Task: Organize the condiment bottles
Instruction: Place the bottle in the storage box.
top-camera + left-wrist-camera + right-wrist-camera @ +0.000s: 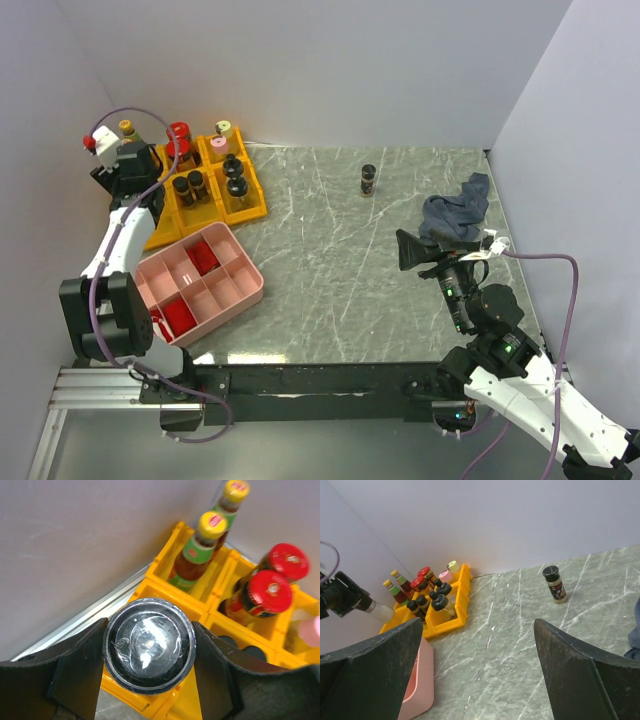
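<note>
My left gripper (149, 630) is shut on a round jar (148, 647), seen end-on, held just above the near-left corner of the yellow bins (165, 570). It shows at the far left of the top view (128, 158). The bins (252, 205) hold slim yellow-capped bottles (200, 550), red-lidded sauce jars (260, 597), black-capped jars (236, 176) and pale shakers (222, 135). One black-capped spice jar (369, 180) stands alone at the back of the table and also shows in the right wrist view (555, 584). My right gripper (477, 622) is open and empty, well up over the right side.
A pink compartment tray (258, 285) with red blocks sits in front of the bins. A dark blue-grey cloth (455, 210) lies bunched at the right, just beyond my right gripper (402, 251). Walls close in on the left, back and right.
</note>
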Available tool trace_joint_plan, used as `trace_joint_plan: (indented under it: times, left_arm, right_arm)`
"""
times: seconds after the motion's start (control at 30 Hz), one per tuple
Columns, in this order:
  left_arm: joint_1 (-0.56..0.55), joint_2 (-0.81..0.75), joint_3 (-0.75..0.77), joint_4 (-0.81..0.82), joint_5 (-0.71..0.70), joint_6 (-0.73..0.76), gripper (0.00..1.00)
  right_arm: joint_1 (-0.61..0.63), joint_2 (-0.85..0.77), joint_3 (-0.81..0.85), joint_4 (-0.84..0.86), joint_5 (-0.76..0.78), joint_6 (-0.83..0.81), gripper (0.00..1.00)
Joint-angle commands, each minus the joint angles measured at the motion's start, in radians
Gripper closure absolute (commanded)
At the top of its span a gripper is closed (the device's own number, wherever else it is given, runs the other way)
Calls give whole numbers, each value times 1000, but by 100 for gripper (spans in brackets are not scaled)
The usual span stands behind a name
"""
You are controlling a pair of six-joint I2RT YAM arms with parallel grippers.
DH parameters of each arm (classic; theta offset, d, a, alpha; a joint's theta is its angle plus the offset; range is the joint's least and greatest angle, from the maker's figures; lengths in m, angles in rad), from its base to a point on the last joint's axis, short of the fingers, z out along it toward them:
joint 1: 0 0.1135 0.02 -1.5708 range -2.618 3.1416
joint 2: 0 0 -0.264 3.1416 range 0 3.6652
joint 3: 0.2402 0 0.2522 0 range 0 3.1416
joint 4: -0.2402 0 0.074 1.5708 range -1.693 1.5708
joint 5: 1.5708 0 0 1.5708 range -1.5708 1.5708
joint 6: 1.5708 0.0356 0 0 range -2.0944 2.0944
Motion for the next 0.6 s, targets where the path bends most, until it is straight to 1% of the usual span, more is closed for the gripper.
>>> trace_joint_plan:
  times: [0.0,0.1,0.4,0.43,0.47,0.53,0.57]
  left_arm:
    - [42,28,-31,187,33,-55,99]
    - [44,71,-23,193,62,-39,99]
    - [44,191,-8,141,30,-75,99]
    - [42,202,-3,124,30,-77,98]
    - [44,217,8,110,30,-80,91]
    - [44,226,24,87,25,-92,82]
    - [44,226,37,76,25,-91,67]
  right_arm:
    - [0,-7,15,30,2,8,0]
    - [0,-5,13,31,0,6,0]
    - [0,1,10,33,0,5,0]
    - [0,1,13,33,2,5,0]
    - [0,3,15,33,2,5,0]
    - [0,4,15,33,5,3,0]
    - [0,4,15,31,6,2,0]
